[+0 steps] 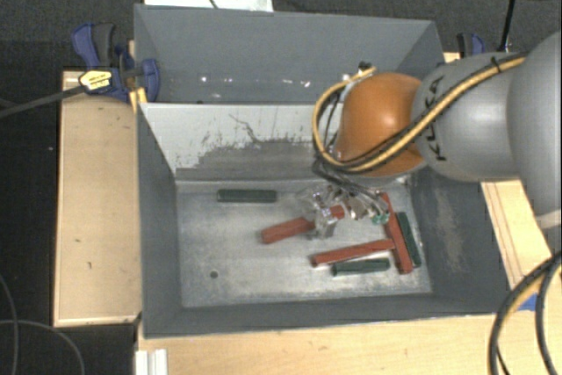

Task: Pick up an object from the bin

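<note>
Camera view: red sticks (351, 256) around pincer (328, 217)

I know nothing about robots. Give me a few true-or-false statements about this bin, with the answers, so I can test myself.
1. The gripper hangs by the right end of a red bar. True.
2. A green bar lies apart from the rest, at the back left of the bin. True.
3. Everything in the bin is red. False: dark green bars lie there too.
4. The arm reaches in from the left. False: the arm comes from the right.
</note>
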{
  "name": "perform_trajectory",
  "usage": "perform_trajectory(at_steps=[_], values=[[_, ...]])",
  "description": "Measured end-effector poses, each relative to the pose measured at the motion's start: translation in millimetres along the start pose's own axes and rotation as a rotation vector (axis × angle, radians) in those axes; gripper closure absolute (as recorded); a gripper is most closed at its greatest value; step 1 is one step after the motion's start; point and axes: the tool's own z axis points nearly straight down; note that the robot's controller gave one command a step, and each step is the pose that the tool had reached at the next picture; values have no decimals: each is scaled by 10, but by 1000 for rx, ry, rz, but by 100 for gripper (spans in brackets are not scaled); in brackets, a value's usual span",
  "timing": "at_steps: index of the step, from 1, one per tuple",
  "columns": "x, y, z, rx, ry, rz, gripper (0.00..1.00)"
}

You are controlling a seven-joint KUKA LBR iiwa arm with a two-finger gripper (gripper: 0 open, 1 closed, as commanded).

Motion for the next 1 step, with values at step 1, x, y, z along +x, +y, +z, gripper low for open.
perform_trajectory(at_steps=[1], values=[[0,0,0,0,0,1,100]])
